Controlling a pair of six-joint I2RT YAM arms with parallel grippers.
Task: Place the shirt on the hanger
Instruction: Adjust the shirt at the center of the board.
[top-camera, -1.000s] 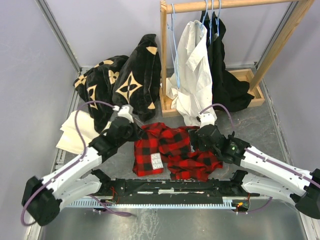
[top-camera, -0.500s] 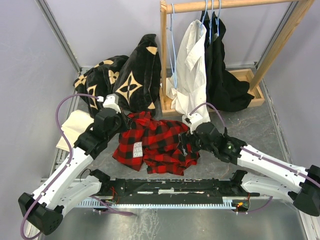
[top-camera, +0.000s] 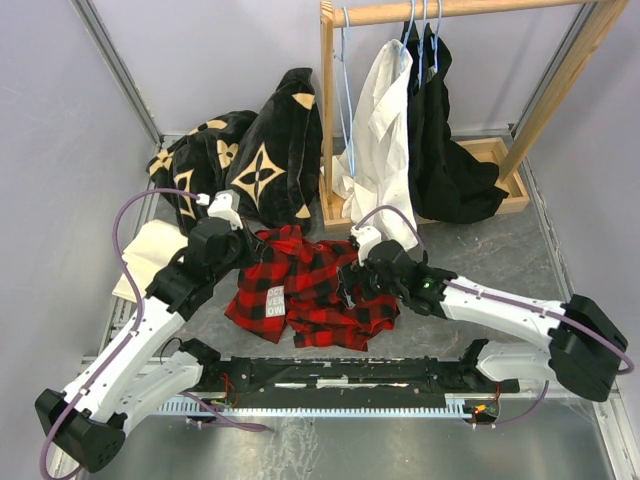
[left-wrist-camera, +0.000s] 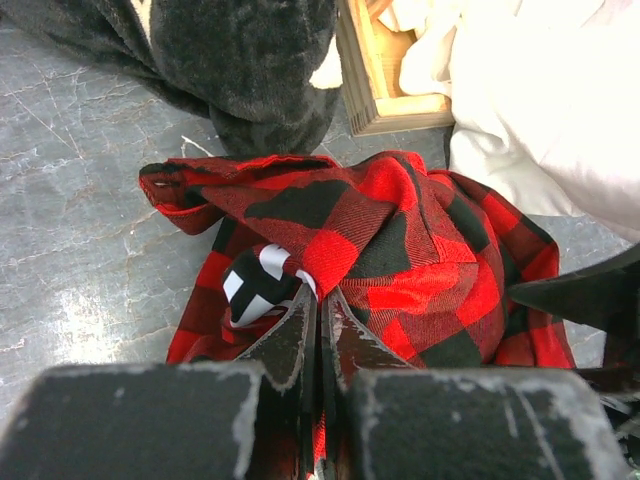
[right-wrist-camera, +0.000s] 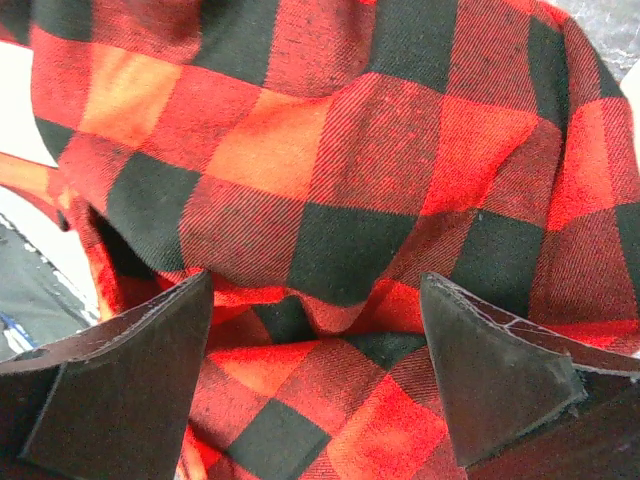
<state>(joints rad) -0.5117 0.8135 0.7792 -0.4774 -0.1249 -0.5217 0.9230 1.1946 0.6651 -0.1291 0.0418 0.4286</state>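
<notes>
The red-and-black plaid shirt (top-camera: 312, 290) lies crumpled on the table between the arms, with its white lettering (top-camera: 274, 301) near the left edge. My left gripper (top-camera: 243, 256) is shut on a fold at the shirt's upper left; in the left wrist view the jaws (left-wrist-camera: 320, 300) pinch red fabric (left-wrist-camera: 420, 240) beside a black-and-white checked patch. My right gripper (top-camera: 351, 286) is open over the shirt's right side; its fingers (right-wrist-camera: 130, 360) straddle a ridge of plaid (right-wrist-camera: 340, 170) without gripping it. An empty light-blue wire hanger (top-camera: 347, 95) hangs at the left end of the rail.
A wooden clothes rail (top-camera: 327, 120) stands at the back, with a white shirt (top-camera: 385, 140) and a black garment (top-camera: 445, 150) hanging on it. Black fabric with tan motifs (top-camera: 255, 150) is piled at the back left. A cream cloth (top-camera: 148, 258) lies left. The rail's base (left-wrist-camera: 375, 85) is near the shirt.
Both grippers moved left. The left gripper dragged the shirt left, bunching it. The right gripper slid left across the shirt and stands open over it.
</notes>
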